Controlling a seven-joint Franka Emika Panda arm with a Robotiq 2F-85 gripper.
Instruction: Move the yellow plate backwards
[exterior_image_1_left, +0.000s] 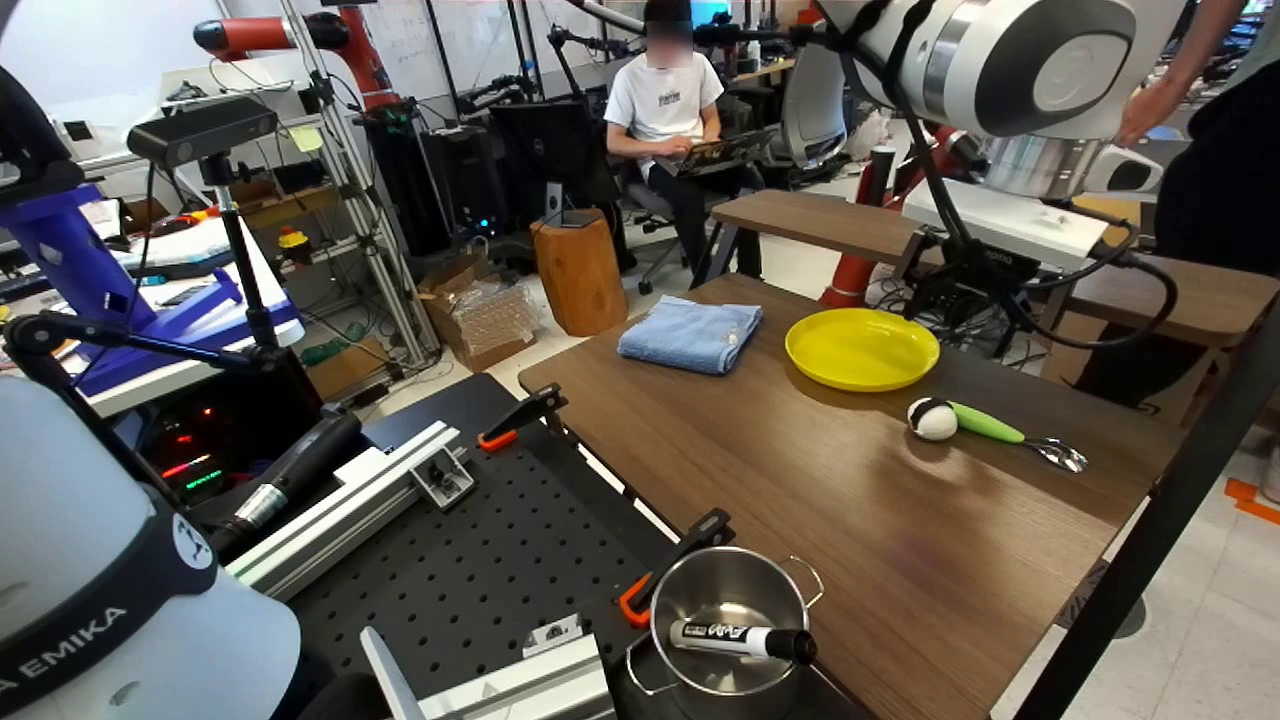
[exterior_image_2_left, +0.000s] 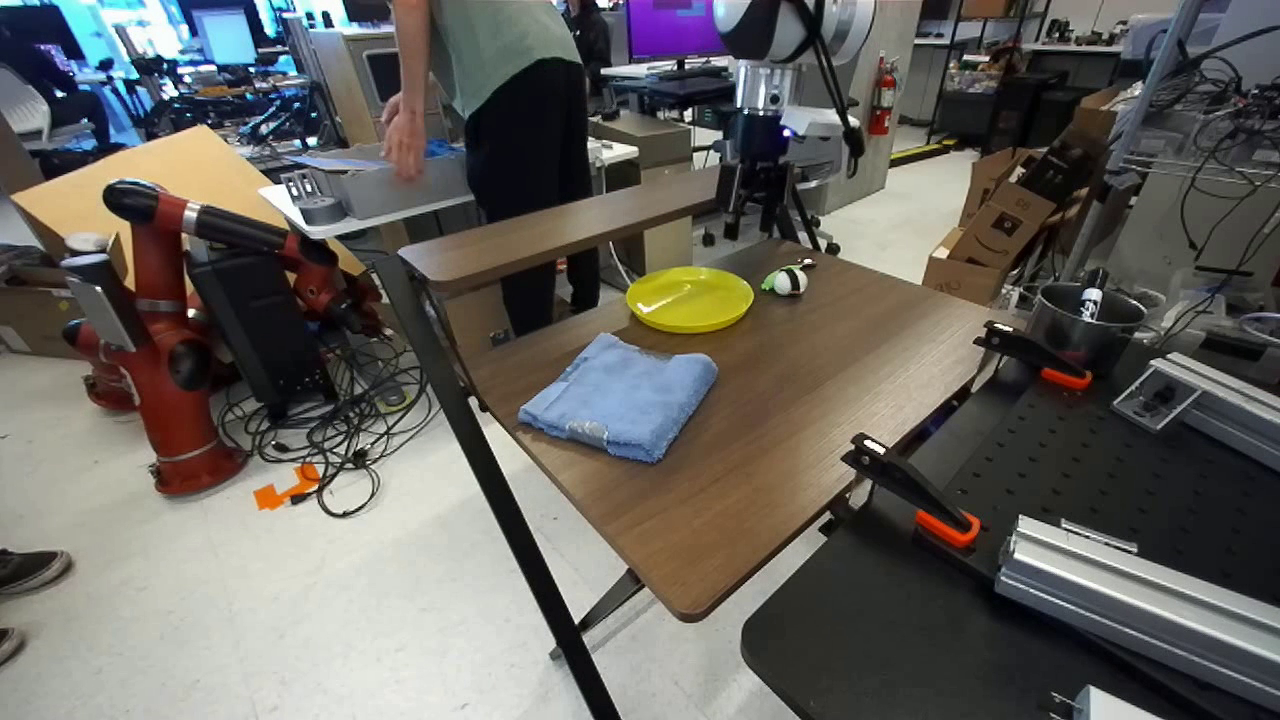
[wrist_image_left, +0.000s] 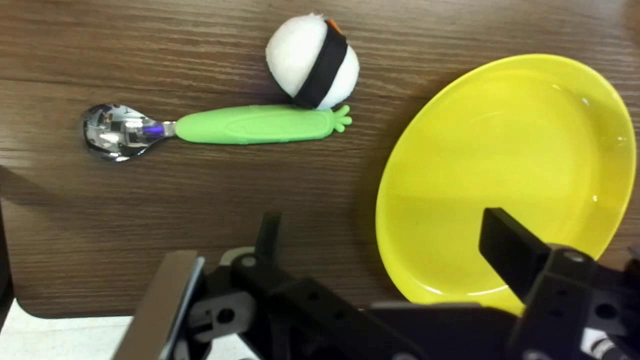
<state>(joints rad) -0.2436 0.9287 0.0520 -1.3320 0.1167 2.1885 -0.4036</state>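
The Robotiq gripper (wrist_image_left: 387, 230) points down with its fingers spread wide, a broad gap between the tips and nothing held in it. In the wrist view the rim of the yellow plate (wrist_image_left: 490, 160) passes through that gap: one fingertip (wrist_image_left: 510, 250) shows over the plate's inside, the other over the wood beyond its rim. In an exterior view the finger ends hang in the air near the plate, apart from it.

The plate is round, bright and glossy, with a shallow raised rim. It sits flat and face up on a brown wood-grain desk (exterior_image_2_left: 820, 370). Small white glints mark its rim, and a soft shadow borders it on the wood. The gripper covers part of its edge in the wrist view.

In both exterior views the plate lies between a folded blue towel (exterior_image_1_left: 690, 335), near it on one side, and a white ball with a black band (wrist_image_left: 300, 55) and a green-handled spoon (wrist_image_left: 250, 125) on the other. The spoon's tufted handle end points toward the plate, its metal bowl away; the ball sits right by that end. Well apart from the plate, across the desk, is a steel pot (exterior_image_1_left: 735, 575) with a dry-erase marker (exterior_image_1_left: 725, 638) leaning in it.
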